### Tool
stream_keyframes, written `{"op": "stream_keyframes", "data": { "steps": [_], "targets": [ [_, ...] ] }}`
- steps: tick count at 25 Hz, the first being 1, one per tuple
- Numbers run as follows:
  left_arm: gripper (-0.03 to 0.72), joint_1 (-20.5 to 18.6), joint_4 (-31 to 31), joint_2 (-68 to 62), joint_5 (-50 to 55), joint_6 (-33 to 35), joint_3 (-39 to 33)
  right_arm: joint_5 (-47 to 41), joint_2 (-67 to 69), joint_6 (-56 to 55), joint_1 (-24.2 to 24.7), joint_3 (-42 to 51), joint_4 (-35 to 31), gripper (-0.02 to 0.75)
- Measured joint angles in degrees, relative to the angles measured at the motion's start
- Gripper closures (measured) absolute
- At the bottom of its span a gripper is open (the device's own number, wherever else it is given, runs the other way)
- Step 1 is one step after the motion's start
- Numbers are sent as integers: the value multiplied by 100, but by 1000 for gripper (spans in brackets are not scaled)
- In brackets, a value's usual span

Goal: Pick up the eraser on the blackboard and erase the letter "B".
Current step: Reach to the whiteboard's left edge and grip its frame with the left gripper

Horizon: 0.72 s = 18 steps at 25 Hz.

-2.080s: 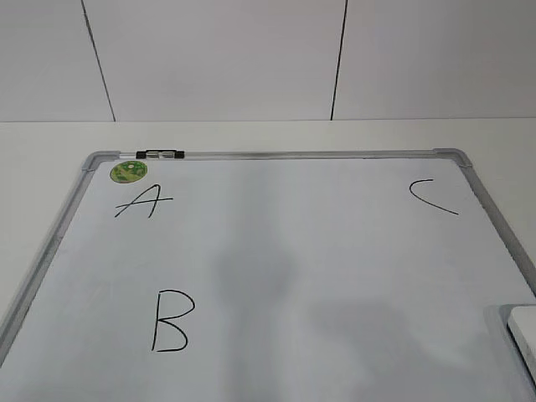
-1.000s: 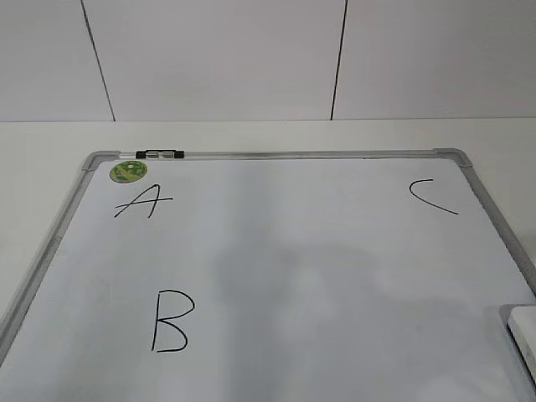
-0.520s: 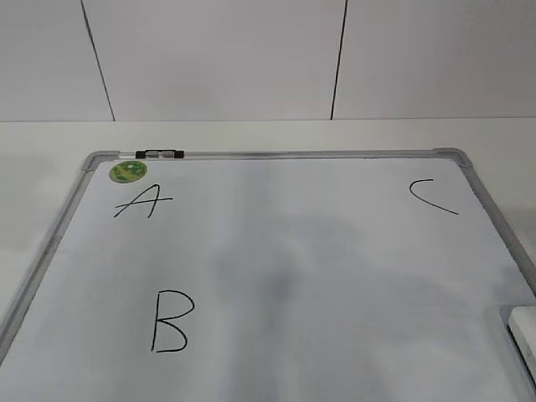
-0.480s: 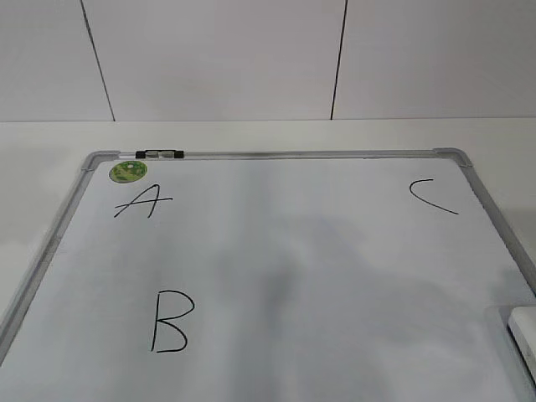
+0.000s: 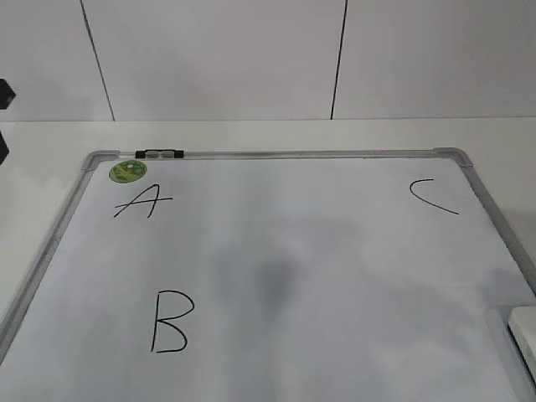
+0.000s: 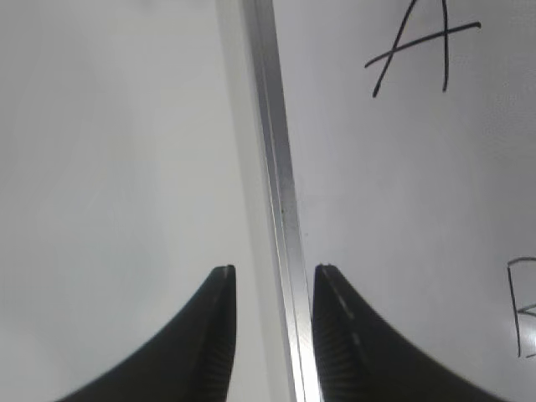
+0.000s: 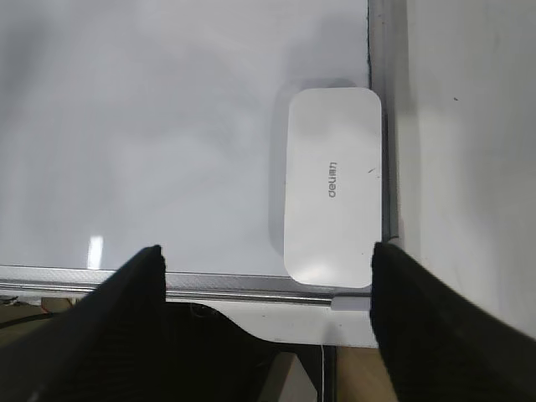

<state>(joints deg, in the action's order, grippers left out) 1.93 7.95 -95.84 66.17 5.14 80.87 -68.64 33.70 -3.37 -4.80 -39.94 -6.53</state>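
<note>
The blackboard is a white board in a silver-grey frame, lying flat. The letter "B" is at its near left; its edge also shows in the left wrist view. The eraser, a flat white rounded block, lies on the board's near right corner against the frame; only its edge shows in the exterior view. My right gripper is open and empty, above the board's near edge beside the eraser. My left gripper is open and empty, above the board's left frame.
The letter "A" and a round green sticker are at the far left, the "C" at the far right. A black-and-silver clip sits on the far frame. A dark arm part shows at the left edge.
A dark part of the left arm has come into the exterior view at the left edge. Shadows on the board have shifted. The eraser and letters have not moved.
</note>
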Motion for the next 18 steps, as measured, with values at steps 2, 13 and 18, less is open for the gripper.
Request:
{"op": "stream_keyframes", "data": {
  "steps": [2, 13, 18],
  "targets": [
    [447, 0, 0, -480, 107, -9, 397, -25, 0, 0, 0, 0, -24, 154],
    [447, 11, -35, -2308, 363, -9, 2085, -296, 0, -220, 0, 0, -44, 154],
    [447, 142, -61, -2775, 366, -22, 2332, -300, 0, -282, 0, 0, -53, 154]
  ]
}}
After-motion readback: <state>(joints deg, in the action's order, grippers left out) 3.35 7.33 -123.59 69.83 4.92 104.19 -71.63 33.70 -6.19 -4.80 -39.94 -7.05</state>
